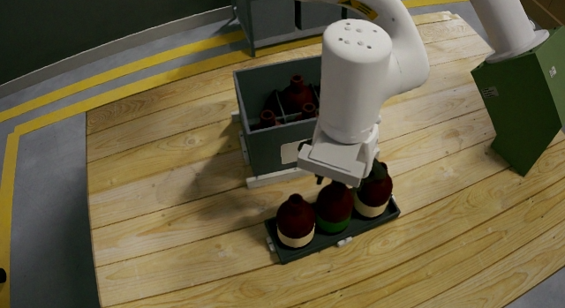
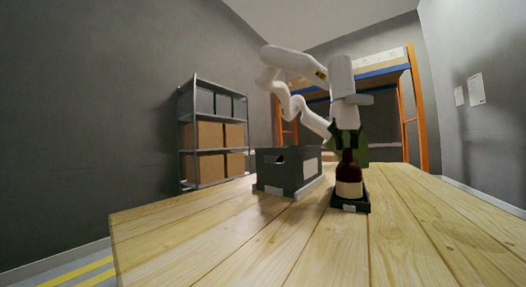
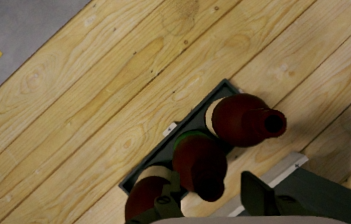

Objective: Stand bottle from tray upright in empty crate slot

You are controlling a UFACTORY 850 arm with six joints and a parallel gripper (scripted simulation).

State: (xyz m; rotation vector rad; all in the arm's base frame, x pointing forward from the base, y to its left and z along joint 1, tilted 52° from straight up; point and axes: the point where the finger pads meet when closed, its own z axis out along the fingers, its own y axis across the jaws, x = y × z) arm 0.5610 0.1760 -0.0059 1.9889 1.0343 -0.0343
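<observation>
A dark tray near the table's front holds three upright brown bottles in a row: a cream-labelled one on the left, a green-labelled one in the middle and a cream-labelled one on the right. My gripper is open, and its fingers straddle the top of the green-labelled bottle without gripping it. In the side view the gripper hangs right at the bottle necks. The grey crate stands just behind the tray with three bottles showing. My arm hides its empty slot.
A green box carries the arm's base at the right. A grey shelf unit stands beyond the table's far edge. The crate sits close to the left of the tray in the side view.
</observation>
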